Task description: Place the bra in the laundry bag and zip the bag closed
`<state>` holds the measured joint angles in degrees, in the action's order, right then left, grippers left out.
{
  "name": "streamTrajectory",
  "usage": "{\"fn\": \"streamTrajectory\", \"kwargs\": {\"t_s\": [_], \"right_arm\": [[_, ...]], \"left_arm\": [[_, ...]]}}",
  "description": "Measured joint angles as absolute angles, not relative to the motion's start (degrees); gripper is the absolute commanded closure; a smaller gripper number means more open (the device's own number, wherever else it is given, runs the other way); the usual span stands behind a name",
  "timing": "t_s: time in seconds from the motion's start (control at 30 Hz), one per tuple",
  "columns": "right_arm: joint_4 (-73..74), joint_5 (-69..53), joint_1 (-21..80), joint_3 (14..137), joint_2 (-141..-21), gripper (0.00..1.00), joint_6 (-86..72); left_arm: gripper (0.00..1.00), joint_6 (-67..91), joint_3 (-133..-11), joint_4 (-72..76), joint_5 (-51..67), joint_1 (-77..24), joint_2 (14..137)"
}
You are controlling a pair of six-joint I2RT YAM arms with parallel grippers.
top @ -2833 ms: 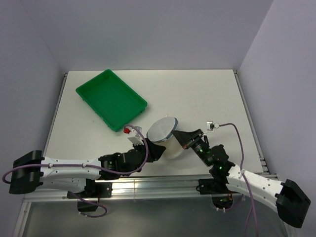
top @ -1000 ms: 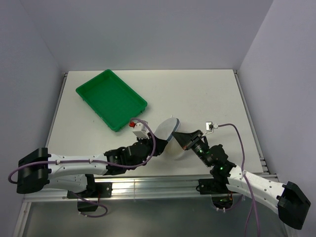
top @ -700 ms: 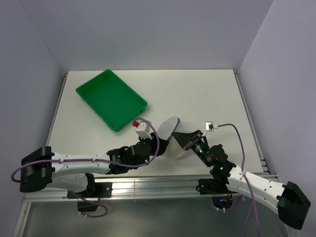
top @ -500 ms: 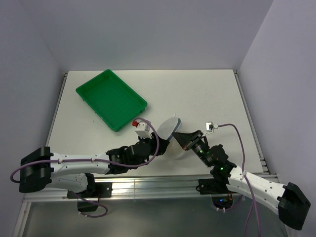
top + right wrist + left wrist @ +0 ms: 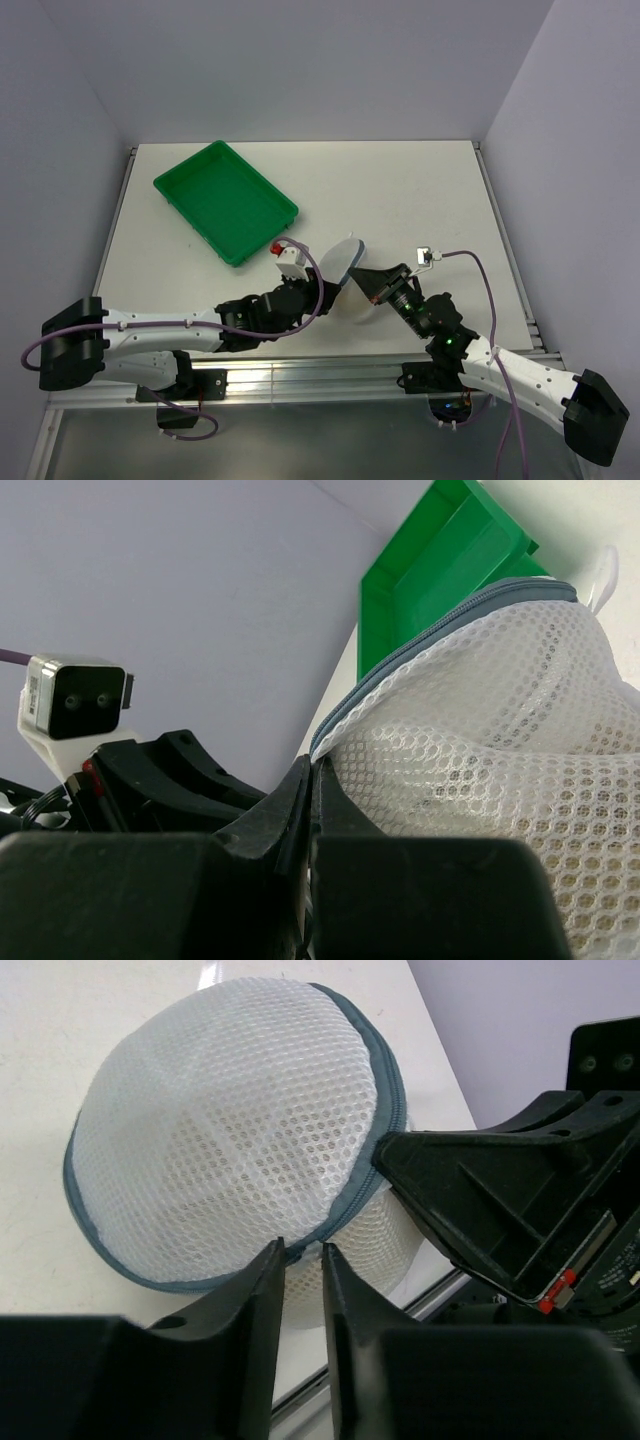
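The laundry bag (image 5: 345,268), a white mesh drum with a grey-blue zipper rim, stands tilted on edge at the near middle of the table, held between both grippers. It fills the left wrist view (image 5: 230,1125) and the right wrist view (image 5: 500,740). My left gripper (image 5: 322,287) is at the bag's near-left rim, its jaws narrowed on the zipper line (image 5: 300,1252). My right gripper (image 5: 362,277) is shut on the rim at the bag's right side (image 5: 312,770). The bra is hidden; only a pale cream tint shows through the mesh.
A green tray (image 5: 225,200) sits at the back left, its near corner close to the left wrist; it also shows behind the bag in the right wrist view (image 5: 440,540). The table's near edge rail (image 5: 300,372) runs just behind both arms.
My left gripper has slid up and to the right along the bag's rim since 2.8 s ago. The bag's top face has tipped more upright. The right gripper has held still.
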<state>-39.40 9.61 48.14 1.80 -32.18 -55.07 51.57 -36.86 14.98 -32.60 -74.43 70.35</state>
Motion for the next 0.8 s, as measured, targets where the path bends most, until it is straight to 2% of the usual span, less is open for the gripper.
{"fn": "streamTrajectory", "kwargs": {"t_s": [0.03,0.1,0.23,0.27,0.3,0.4,0.63,0.8], "right_arm": [[-39.4,9.58,48.14,1.8,-32.21,1.0,-55.07],[-39.35,9.56,48.14,1.8,-32.29,1.0,-55.07],[-39.29,9.56,48.14,1.8,-32.32,1.0,-55.16],[-39.27,9.58,48.14,1.8,-32.32,1.0,-55.18],[-39.29,9.58,48.14,1.8,-32.36,1.0,-55.24],[-39.38,9.56,48.14,1.8,-32.58,1.0,-55.29],[-39.38,9.37,48.14,1.8,-33.06,1.0,-55.55],[-39.35,9.39,48.14,1.8,-33.01,1.0,-55.64]], "left_arm": [[0.85,51.53,-36.86,15.2,-32.27,-74.43,70.46],[0.83,51.46,-36.86,15.59,-32.1,-74.43,70.76],[0.38,51.11,-36.86,14.76,-33.3,-75.02,70.48],[0.36,51.22,-36.86,14.52,-33.5,-75.2,70.19],[0.36,51.42,-36.86,14.2,-33.76,-75.4,69.76],[0.45,51.79,-36.86,13.54,-34.44,-75.92,67.81],[0.56,53.98,-35.18,14.37,-33.41,-77.38,65.43],[0.57,55.66,-32.14,15.25,-29.89,-75.46,65.52]]}}
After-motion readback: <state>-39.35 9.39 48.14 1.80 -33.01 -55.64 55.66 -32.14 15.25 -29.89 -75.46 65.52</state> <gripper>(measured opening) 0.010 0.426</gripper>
